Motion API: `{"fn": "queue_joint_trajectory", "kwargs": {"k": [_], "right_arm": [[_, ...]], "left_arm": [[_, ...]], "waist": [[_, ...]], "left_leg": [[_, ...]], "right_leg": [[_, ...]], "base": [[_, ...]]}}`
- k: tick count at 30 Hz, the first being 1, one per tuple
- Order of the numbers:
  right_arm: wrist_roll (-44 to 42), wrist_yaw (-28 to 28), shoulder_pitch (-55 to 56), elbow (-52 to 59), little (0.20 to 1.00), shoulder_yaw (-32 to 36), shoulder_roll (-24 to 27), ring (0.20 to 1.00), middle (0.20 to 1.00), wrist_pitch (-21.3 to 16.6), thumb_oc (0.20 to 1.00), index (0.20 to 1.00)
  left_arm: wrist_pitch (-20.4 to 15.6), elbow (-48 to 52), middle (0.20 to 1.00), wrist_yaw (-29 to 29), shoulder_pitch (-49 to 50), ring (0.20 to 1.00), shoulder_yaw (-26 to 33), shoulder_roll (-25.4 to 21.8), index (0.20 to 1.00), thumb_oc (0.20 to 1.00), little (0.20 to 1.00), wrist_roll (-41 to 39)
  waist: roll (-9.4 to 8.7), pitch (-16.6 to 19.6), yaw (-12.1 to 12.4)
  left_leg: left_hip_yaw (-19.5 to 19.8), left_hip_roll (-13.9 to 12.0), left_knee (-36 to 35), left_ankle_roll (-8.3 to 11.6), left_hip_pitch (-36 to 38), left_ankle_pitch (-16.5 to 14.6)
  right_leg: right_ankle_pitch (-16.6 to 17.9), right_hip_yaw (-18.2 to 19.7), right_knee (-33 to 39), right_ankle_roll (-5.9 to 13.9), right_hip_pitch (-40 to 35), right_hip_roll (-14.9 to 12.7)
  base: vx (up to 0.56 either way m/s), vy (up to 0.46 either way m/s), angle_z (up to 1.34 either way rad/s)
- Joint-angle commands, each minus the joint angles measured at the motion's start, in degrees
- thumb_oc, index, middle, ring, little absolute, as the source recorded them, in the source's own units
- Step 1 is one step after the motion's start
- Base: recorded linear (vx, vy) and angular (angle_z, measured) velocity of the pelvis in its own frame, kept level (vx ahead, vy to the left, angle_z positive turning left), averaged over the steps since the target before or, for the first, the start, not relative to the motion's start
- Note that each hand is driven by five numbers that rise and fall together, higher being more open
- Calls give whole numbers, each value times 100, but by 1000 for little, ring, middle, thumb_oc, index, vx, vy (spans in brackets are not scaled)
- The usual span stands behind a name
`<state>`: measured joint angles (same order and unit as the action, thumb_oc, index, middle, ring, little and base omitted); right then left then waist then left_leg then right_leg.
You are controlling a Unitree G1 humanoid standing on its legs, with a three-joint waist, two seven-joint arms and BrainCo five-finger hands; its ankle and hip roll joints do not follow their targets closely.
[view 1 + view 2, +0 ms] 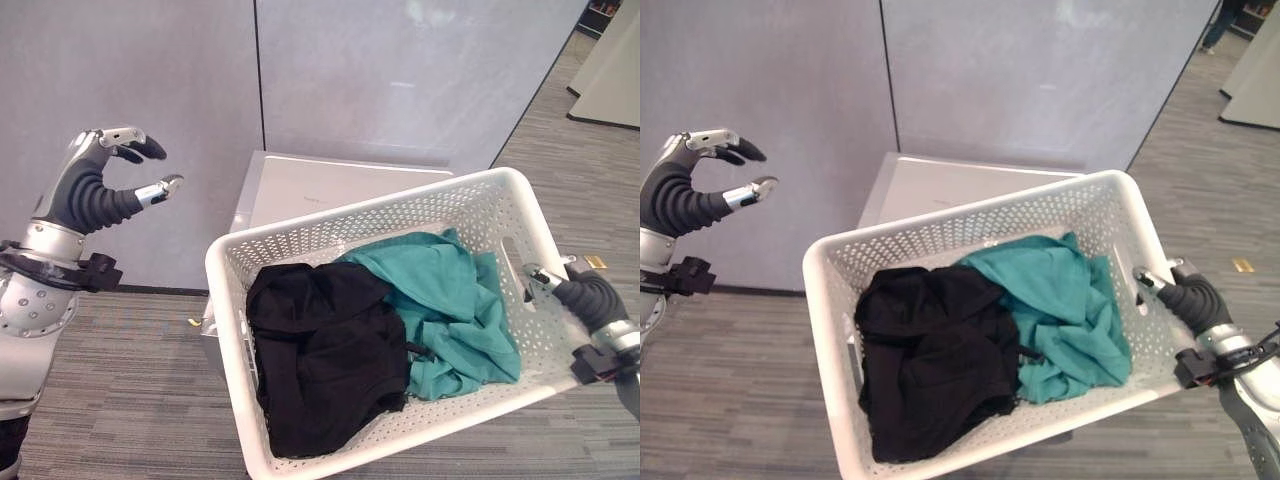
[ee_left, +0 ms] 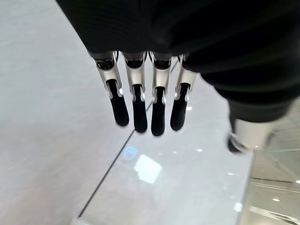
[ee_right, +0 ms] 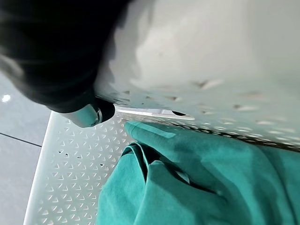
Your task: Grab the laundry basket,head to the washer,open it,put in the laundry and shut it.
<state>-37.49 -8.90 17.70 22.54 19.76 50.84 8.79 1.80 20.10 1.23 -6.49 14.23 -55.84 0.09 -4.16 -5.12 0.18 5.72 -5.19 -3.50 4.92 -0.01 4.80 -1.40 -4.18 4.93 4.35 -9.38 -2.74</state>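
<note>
The white perforated laundry basket (image 1: 300,250) hangs tilted in the air in front of the robot, its right-hand end raised and its near left corner dipping toward the bottom of the head views. The right robot hand (image 1: 1188,295) grips that raised end wall at the handle slot: its dark ribbed cover sits against the outside of the wall, and its thumb is hooked over the rim by the slot, so this robot hand is closed on the basket. In the right wrist view the basket wall passes right over the hand, with the mesh floor and the laundry just past it. Inside lie two pieces of laundry: a black garment (image 1: 325,350) bunched in the left half, and a teal garment (image 1: 450,310) crumpled in the right half, nearest the holding hand and touching the black one along the middle. The left robot hand (image 1: 95,190) is raised on the left side, well apart from the basket and holding nothing; its fingers (image 2: 138,105) are half curled with the thumb set apart below them, leaving a loose open gap. Behind the basket, partly hidden by it, stands a white washer (image 1: 330,185) with its flat top closed, set against a pale grey wall (image 1: 400,70). The floor (image 1: 130,370) is grey striped carpet.
</note>
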Motion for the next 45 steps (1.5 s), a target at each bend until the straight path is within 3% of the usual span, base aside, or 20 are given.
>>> {"fn": "queue_joint_trajectory", "kwargs": {"k": [1,10,13,14,16,20,28,39,43,45], "right_arm": [[-580,437,-1036,-70,1000,199,340,1000,1000,-309,1000,1000],[-679,842,-2088,-1334,1000,-804,274,1000,1000,-313,1000,1000],[-603,1010,-2552,-1843,1000,-1091,144,1000,1000,-345,1000,1000],[-487,1231,-3111,-2591,1000,-1398,-122,1000,1000,-327,1000,1000],[-327,1330,-3500,-3083,1000,-1603,-301,1000,1000,-325,1000,1000],[-5,1484,-4014,-3883,1000,-1835,-620,1000,1000,-244,1000,1000],[281,1400,-4307,-4305,1000,-2025,-809,1000,1000,-134,1000,1000],[670,911,-4332,-4197,1000,-2154,-315,1000,1000,139,1000,1000],[630,736,-4306,-4059,1000,-2024,127,1000,1000,167,1000,1000],[587,452,-4332,-4119,1000,-2080,584,1000,1000,283,1000,1000]], "left_arm": [[-44,-191,1000,218,-554,1000,-135,132,1000,1000,1000,-46],[-11,-401,1000,472,-1406,1000,-792,287,1000,1000,1000,-26],[-25,-438,1000,524,-1609,1000,-931,334,1000,1000,1000,-56],[-49,-430,1000,591,-1738,1000,-1048,439,1000,1000,1000,-105],[-63,-427,1000,596,-1757,1000,-1060,467,1000,1000,1000,-144],[-63,-405,1000,598,-1676,1000,-1043,519,1000,1000,1000,-278],[-19,-507,1000,630,-1686,1000,-1041,563,1000,1000,1000,-291],[-13,-574,1000,519,-1836,1000,-1062,604,1000,1000,1000,-227],[-16,-589,1000,448,-1796,1000,-1017,546,1000,1000,1000,-224],[-29,-633,1000,420,-1804,1000,-1012,497,1000,1000,1000,-241]], "waist": [[102,86,192],[96,73,402],[98,58,472],[131,76,627],[136,48,687],[153,5,789],[123,-41,812],[58,-24,757],[45,4,723],[23,13,720]], "left_leg": [[-19,-455,149,-31,458,-772],[202,-384,88,-37,360,-751],[263,-331,85,-53,304,-678],[341,-316,60,-59,304,-712],[384,-287,66,-69,277,-697],[459,-264,114,-79,224,-701],[526,-266,178,-84,199,-683],[415,-336,282,-97,280,-775],[376,-346,286,-94,322,-799],[373,-344,302,-86,324,-804]], "right_leg": [[-114,-514,-348,180,427,-243],[-158,-652,-309,156,370,-250],[-110,-737,-328,150,387,-291],[-162,-805,-340,145,343,-299],[-159,-849,-350,141,344,-316],[-176,-910,-371,117,340,-322],[-198,-959,-499,79,357,-315],[-239,-851,-578,86,348,-291],[-248,-836,-584,99,343,-295],[-252,-833,-596,104,334,-305]], "base": [[45,-2,1],[15,0,8],[8,5,24],[20,3,22],[18,1,22],[21,-1,27],[4,-3,8],[-4,1,-4],[0,9,-10],[0,0,0]]}}
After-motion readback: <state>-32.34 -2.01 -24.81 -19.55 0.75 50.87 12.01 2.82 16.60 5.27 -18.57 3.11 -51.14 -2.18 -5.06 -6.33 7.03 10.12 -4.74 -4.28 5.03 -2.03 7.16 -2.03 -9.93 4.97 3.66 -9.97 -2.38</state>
